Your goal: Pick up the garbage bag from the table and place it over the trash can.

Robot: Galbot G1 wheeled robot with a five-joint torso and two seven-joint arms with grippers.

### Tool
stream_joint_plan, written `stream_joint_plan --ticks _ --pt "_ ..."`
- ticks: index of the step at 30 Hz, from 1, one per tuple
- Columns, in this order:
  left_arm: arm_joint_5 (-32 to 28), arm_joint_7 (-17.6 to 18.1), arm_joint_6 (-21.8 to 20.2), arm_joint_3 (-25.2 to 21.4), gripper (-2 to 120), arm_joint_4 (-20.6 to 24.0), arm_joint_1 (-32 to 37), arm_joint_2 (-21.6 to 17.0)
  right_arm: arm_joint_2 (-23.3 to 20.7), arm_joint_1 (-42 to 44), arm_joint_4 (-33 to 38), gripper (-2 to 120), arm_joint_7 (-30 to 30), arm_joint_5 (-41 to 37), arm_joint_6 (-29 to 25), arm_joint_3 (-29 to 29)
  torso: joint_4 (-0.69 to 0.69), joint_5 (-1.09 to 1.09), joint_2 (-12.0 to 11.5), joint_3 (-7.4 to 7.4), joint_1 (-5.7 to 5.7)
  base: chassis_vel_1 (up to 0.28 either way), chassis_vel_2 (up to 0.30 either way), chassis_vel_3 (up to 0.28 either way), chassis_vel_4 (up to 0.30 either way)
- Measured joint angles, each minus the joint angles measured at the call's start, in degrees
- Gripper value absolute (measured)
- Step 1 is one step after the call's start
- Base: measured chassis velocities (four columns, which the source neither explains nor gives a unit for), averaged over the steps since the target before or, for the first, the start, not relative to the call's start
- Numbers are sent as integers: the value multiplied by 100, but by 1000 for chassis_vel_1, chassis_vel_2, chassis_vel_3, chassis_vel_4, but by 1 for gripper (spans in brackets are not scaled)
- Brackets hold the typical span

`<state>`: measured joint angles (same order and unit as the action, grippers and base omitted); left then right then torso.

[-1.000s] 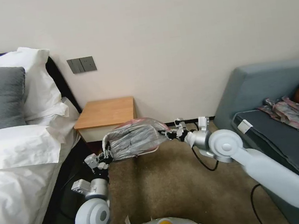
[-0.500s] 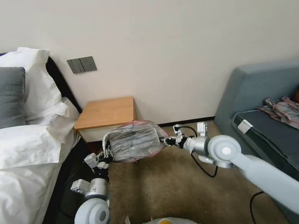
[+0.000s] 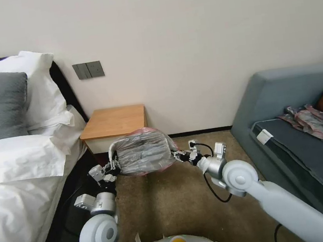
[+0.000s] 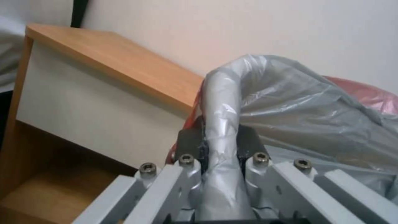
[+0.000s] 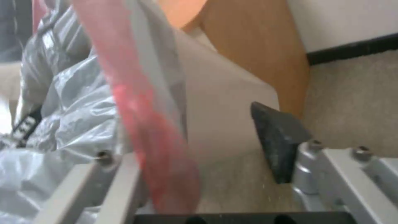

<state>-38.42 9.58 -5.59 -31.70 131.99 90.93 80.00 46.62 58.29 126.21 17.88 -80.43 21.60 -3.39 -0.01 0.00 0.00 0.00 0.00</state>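
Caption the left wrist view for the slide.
Left gripper shut on a fold of the thin translucent grey-silver garbage bag, beside the orange-brown wooden nightstand.

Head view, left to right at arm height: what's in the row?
Bed → left tool → garbage bag → right tool → sofa.

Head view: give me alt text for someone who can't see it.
The garbage bag hangs stretched between the left gripper and the right gripper, above carpet in front of the table. Bed at left, grey sofa at right.
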Motion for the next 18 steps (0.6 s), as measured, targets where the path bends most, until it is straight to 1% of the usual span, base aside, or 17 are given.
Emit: stream_joint_plan --ticks 2,3,4,5,7,8,11,12,13,14,15,17,18 --pt "-11 5 1 -15 7 0 -2 0 63 45 26 58 -18 77 -146 -8 0 0 0 0 0 0 0 0 0" --pt "-13 6 2 -23 7 0 -2 2 81 48 41 59 -21 119 -184 -8 0 1 0 0 0 0 0 0 0" --pt "-17 9 2 -31 7 -8 -5 7 96 48 66 68 -36 209 -275 -11 2 0 0 0 0 0 0 0 0" --pt "-17 9 2 -31 7 -8 -5 7 96 48 66 68 -36 209 -275 -11 2 0 0 0 0 0 0 0 0" --pt "-20 12 1 -34 7 -16 -7 13 88 48 91 73 -37 323 -347 -20 1 0 0 0 0 0 0 0 0" --pt "-22 14 -1 -35 7 -24 -7 18 73 50 107 80 -41 391 -404 -37 1 0 0 0 0 0 0 0 0" --pt "-22 14 -1 -35 7 -24 -7 18 73 50 107 80 -41 391 -404 -37 1 0 0 0 0 0 0 0 0" --pt "-25 14 -9 -40 7 -45 -6 32 33 101 169 92 -238 425 -568 -142 1 0 0 0 0 0 0 0 0" --pt "-27 14 -13 -41 7 -58 -6 42 32 132 202 97 -430 402 -684 -194 0 0 0 0 0 0 0 0 0" --pt "-27 14 -13 -41 7 -58 -6 42 32 132 202 97 -430 402 -684 -194 0 0 0 0 0 0 0 0 0" --pt "-28 14 -15 -41 7 -66 -6 47 37 147 208 99 -558 388 -749 -214 0 0 0 0 0 0 0 0 0" --pt "-33 23 -22 -41 7 -76 -8 58 69 185 186 100 -948 336 -869 -283 0 0 0 0 0 0 0 0 0" --pt "-34 28 -30 -41 7 -76 -7 58 105 201 115 100 -1237 289 -914 -334 0 0 0 0 0 0 0 0 0"
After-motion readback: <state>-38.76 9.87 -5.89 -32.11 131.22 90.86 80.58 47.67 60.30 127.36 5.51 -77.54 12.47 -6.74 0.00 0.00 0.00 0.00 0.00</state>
